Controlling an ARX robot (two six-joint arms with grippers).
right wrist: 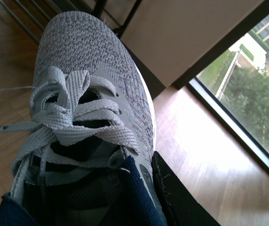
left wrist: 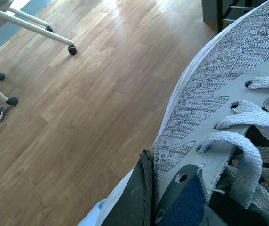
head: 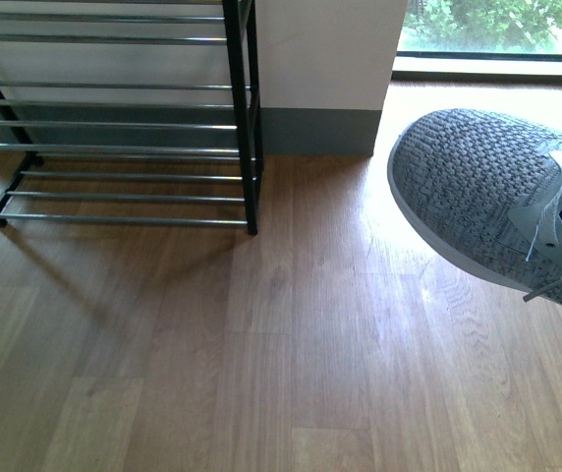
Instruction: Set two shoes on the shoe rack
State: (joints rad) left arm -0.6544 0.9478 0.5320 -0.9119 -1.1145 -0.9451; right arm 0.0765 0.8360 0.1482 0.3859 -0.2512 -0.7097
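A grey knit sneaker (head: 497, 202) enters from the right edge, toe pointing left, above the wooden floor (head: 261, 374). The black-framed shoe rack (head: 124, 123) stands far left against the wall, well apart.

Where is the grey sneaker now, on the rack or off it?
Off it. The front view shows the sneaker well right of the rack, not touching it; the rack's visible bars carry nothing.

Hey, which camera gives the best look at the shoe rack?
The front view: the shoe rack shows several tiers of chrome bars and a black side post. The left wrist view catches only a dark sliver; the right wrist view shows a few bars beyond the grey sneaker.
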